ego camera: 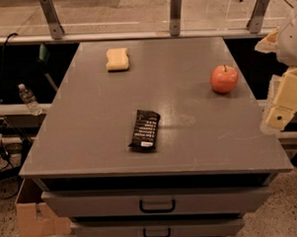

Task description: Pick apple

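The apple (pixel 224 79) is round, red-orange and glossy, with a short dark stem. It stands on the right side of the grey cabinet top (pixel 89 123), close to the right edge. My gripper (pixel 280 109) is a cream-coloured part at the right edge of the camera view. It hangs off the cabinet's right side, to the right of the apple and nearer the front, apart from it. It holds nothing that I can see.
A pale yellow sponge (pixel 118 59) lies at the back left of the top. A black snack bar (pixel 144 130) lies near the front middle. Drawers with dark handles (pixel 157 206) are below. A cardboard box (pixel 37 219) and a water bottle (pixel 28 99) are on the left.
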`<action>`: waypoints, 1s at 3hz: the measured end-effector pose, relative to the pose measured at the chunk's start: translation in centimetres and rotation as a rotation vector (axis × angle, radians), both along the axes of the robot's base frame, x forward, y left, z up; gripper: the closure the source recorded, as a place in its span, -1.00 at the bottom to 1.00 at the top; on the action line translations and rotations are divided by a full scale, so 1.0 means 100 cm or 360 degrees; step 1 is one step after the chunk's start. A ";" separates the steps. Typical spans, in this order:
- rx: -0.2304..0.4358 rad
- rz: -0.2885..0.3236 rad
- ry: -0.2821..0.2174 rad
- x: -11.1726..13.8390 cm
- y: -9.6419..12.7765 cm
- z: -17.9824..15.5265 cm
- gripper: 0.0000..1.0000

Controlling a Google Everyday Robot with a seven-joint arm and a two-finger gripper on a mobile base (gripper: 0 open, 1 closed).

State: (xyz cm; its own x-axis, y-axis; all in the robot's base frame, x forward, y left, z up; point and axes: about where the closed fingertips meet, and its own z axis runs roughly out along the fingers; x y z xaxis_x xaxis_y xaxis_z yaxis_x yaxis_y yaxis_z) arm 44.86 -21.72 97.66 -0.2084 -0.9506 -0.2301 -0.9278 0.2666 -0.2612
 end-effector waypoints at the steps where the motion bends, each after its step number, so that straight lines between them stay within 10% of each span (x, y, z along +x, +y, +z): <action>1: 0.0087 -0.0056 -0.0076 0.037 -0.008 -0.010 -1.00; 3: 0.0338 -0.0270 -0.0164 0.126 -0.029 -0.045 -1.00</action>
